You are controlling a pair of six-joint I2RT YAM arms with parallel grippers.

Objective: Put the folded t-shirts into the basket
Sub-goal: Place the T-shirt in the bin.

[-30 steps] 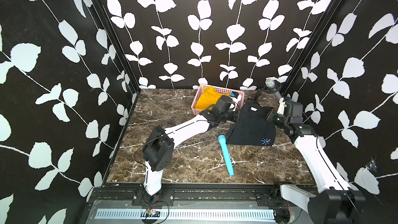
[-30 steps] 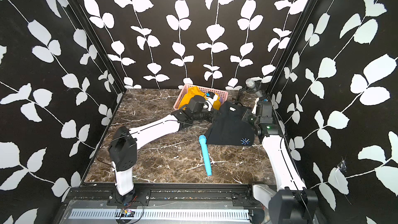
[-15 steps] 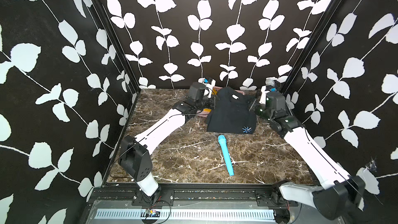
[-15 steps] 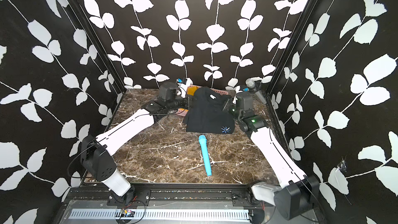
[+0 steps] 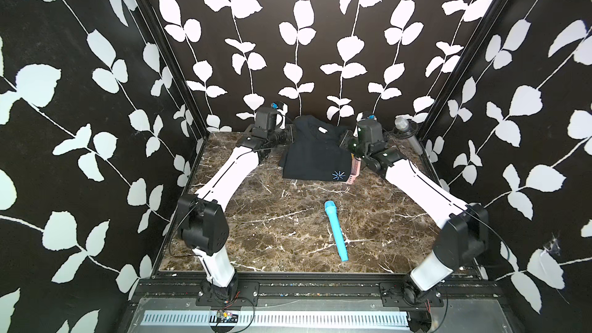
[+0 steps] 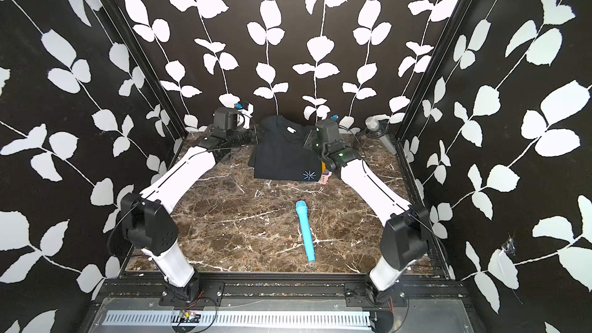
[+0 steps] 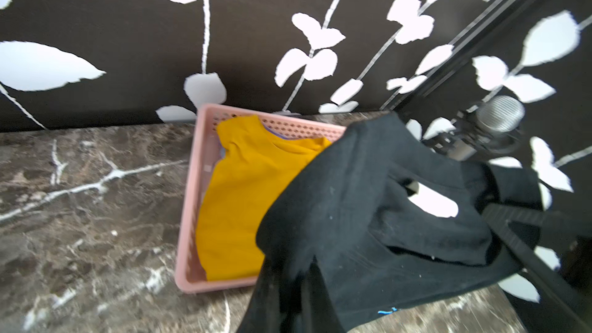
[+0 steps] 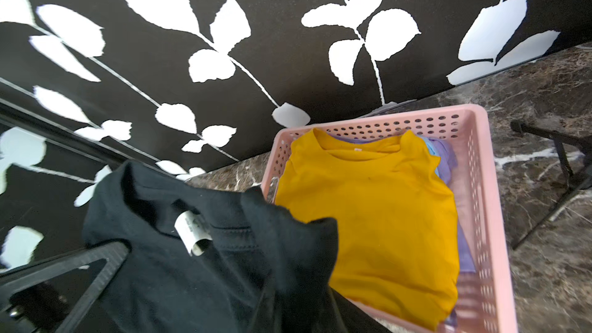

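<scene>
A black t-shirt with a small logo hangs stretched between both grippers at the back of the table, above the pink basket, of which only a corner shows in both top views. My left gripper is shut on one shoulder, its fingers buried in the cloth. My right gripper is shut on the other shoulder. In the wrist views the basket holds a mustard yellow shirt on top. A lilac shirt and a light blue edge peek out beneath it.
A light blue toy microphone lies on the marble table in front of the basket. A grey microphone on a small stand sits in the back right corner. Leaf-patterned walls close in the left, back and right.
Both arms have lifted the black shirt from the table right of the basket and carried it back and left, so it now hangs over the basket and hides it.
</scene>
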